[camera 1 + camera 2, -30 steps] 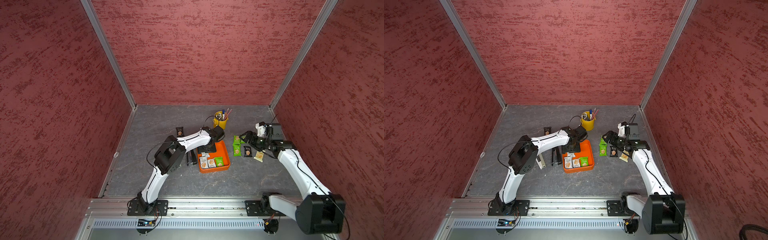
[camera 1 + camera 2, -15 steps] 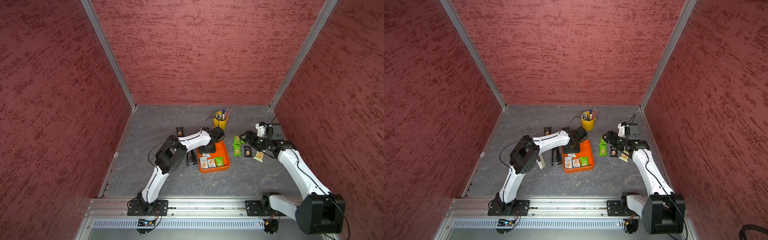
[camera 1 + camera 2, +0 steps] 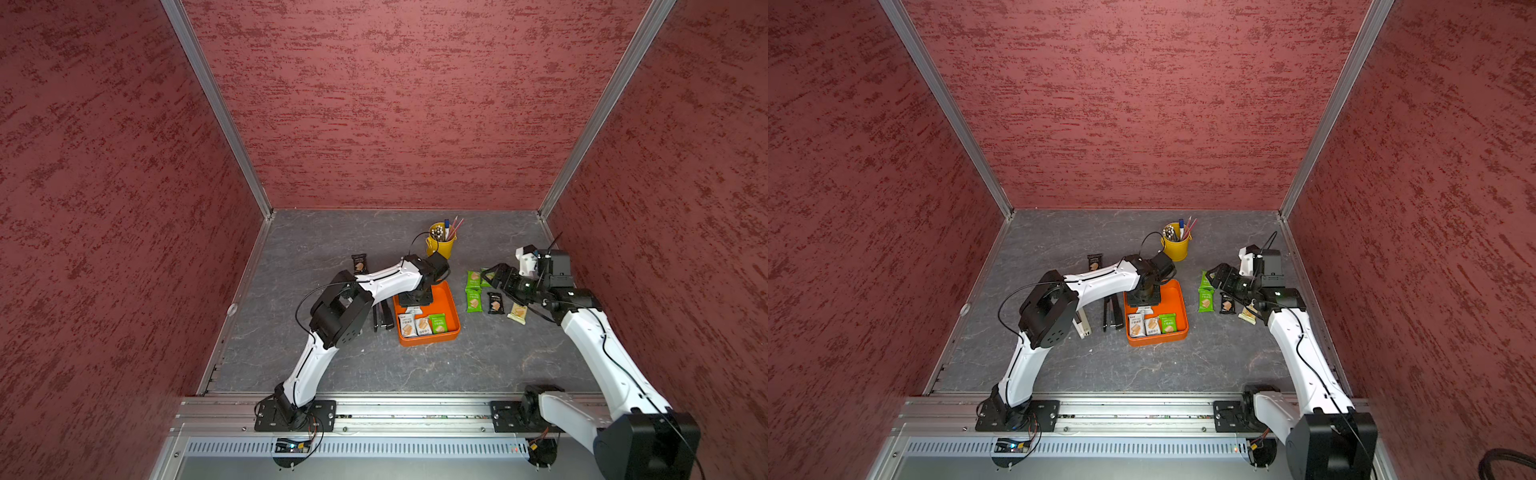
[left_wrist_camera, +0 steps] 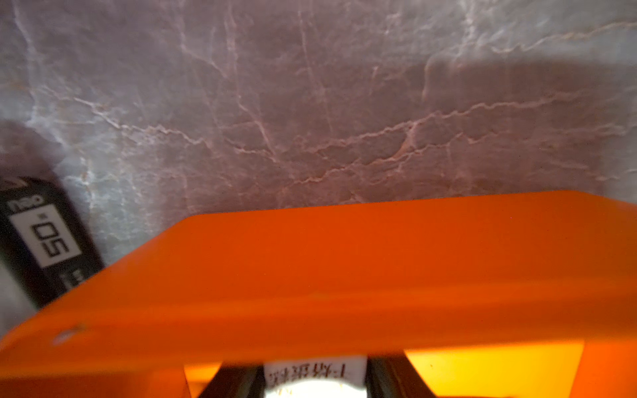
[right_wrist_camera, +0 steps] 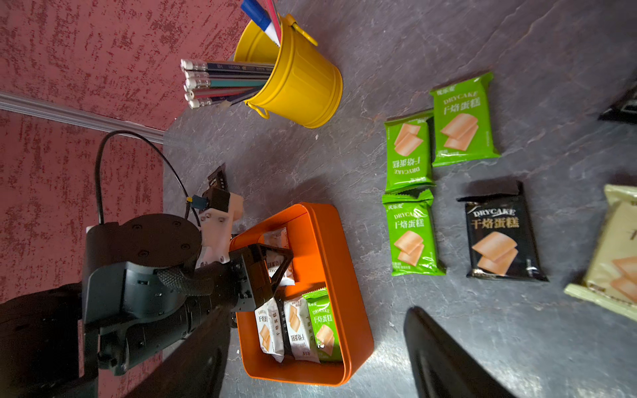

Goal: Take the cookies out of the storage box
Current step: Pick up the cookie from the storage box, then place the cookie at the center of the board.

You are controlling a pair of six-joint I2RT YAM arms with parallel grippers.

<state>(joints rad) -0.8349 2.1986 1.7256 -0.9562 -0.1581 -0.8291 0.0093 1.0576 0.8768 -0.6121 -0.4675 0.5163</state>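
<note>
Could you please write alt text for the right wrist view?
The left gripper holds a white cookie packet inside the orange storage box, beside three others. Green packets, a black one and a beige one lie on the table near a yellow bucket.

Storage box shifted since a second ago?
No. In a top view the storage box keeps its place between the black stapler and the green packets.

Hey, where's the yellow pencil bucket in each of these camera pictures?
In a top view: yellow bucket at centre, behind the storage box.
In a top view: bucket at centre, likewise behind the box.
Left wrist: not in it.
Right wrist: bucket between the red wall and the green packets.
Shared landmark: the orange storage box.
</note>
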